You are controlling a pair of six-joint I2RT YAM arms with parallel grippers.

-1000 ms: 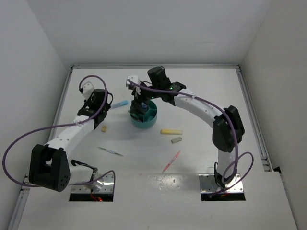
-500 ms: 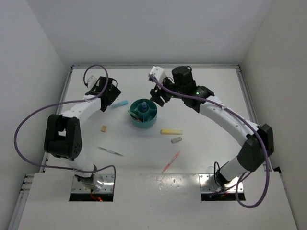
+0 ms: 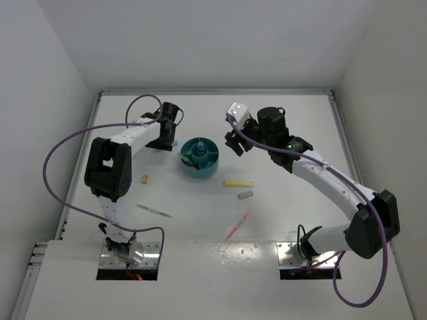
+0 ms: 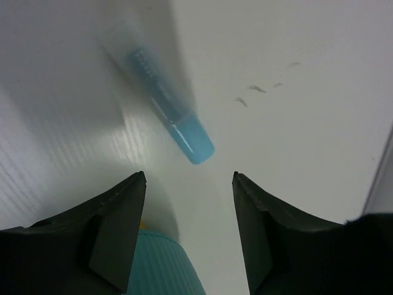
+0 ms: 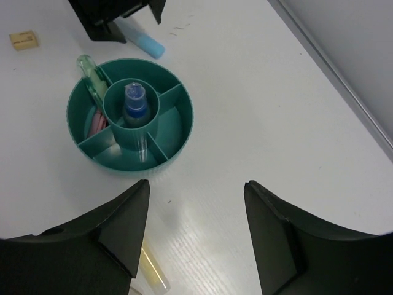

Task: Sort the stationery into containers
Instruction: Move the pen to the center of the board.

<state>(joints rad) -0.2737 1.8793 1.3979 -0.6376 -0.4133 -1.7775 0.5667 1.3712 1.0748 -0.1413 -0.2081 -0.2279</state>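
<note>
White table under white walls: the teal tub [image 3: 200, 173] is sitting toward the far edge, with the blue-capped bottle [image 5: 134, 104] standing in its centre cup. The left gripper [image 4: 189, 181] is hovering at the light-blue stick [image 4: 175, 120], jaws parted and gripping nothing. The right gripper [image 5: 196, 187] is hanging partly open beside the tub.

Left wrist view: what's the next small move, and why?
Probably ease the left end effector forward and down until it straddles the light-blue stick. Its jaws stand open and empty, and the stick lies just ahead of the fingertips, not between them.
</note>
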